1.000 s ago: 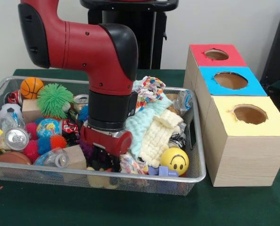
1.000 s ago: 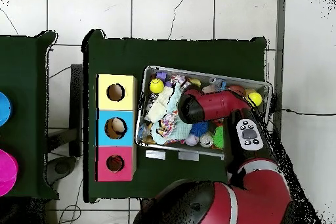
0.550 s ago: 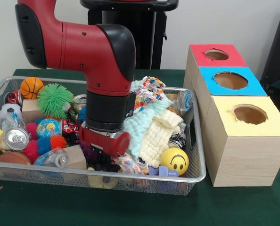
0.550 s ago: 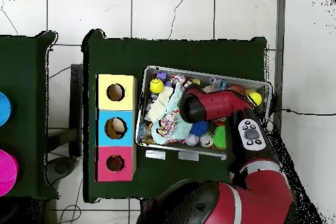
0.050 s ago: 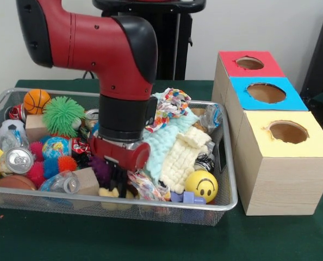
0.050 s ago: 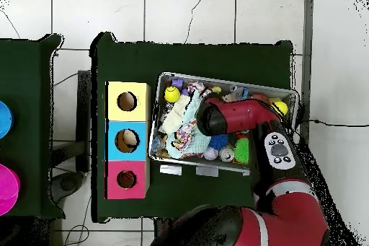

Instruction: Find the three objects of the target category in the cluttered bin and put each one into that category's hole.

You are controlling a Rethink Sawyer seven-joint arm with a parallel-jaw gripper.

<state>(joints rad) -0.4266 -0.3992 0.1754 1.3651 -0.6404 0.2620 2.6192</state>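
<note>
Green cloth covered the table (image 5: 281,239), and on my feed the big red and black arm (image 5: 115,65) took up most of the front view, reaching down into the wire mesh bin (image 5: 227,185). Next to the bin sat the wooden sorting box (image 5: 284,179) with three round holes, its tops coloured red (image 5: 249,63), blue (image 5: 266,93) and yellow (image 5: 288,132).

Inside the bin, a heap of knitted cloths in pale blue and cream (image 5: 175,149) lay just beside the arm, with a patterned multicolour rag (image 5: 171,106) on top of it. A spiky green ball (image 5: 63,115) and a small orange basketball (image 5: 36,100) sat toward the far corner, a silver drink can (image 5: 18,160) against the side wall, and a yellow smiley ball (image 5: 201,186) near the front rim.

As for the gripper (image 5: 118,182), its black tips were buried down in the clutter by a purple fuzzy ball (image 5: 100,168), and the claw was closing, though I couldn't tell whether it had hold of anything.
</note>
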